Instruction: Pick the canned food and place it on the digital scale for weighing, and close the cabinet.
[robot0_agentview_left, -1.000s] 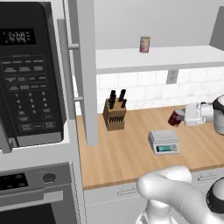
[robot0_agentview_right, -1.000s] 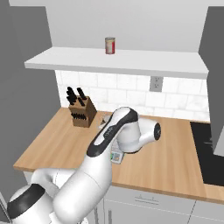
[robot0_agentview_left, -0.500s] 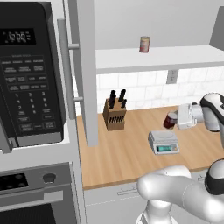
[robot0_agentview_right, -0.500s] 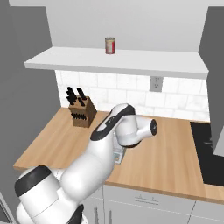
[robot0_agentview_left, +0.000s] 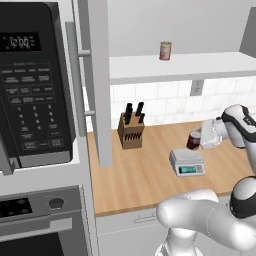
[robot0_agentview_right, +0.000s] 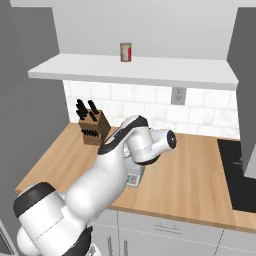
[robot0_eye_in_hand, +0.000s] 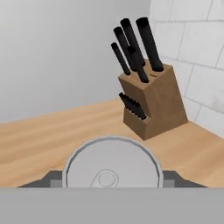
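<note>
My gripper (robot0_agentview_left: 198, 140) is shut on the canned food (robot0_agentview_left: 192, 141), a small dark red can, and holds it in the air close over the back right of the digital scale (robot0_agentview_left: 186, 162). In the hand view the can's round grey lid (robot0_eye_in_hand: 111, 169) sits between my dark fingertips (robot0_eye_in_hand: 49, 179). The scale rests on the wooden counter, and its display faces the front. My arm hides most of the scale (robot0_agentview_right: 134, 177) in the right base view. The cabinet stands open, its grey door (robot0_agentview_left: 98, 85) swung out toward me, with the white shelf (robot0_agentview_left: 190, 67) exposed.
A can with a red and yellowish label (robot0_agentview_left: 165, 50) stands on the shelf. A wooden knife block (robot0_agentview_left: 131, 130) sits at the back of the counter (robot0_agentview_left: 140, 180), left of the scale. The black microwave (robot0_agentview_left: 35, 85) is at the left and a dark cooktop (robot0_agentview_right: 240, 175) at the right.
My arm has carried the can a little to the left and slightly down, closer to the scale. The gripper has stayed shut on it.
</note>
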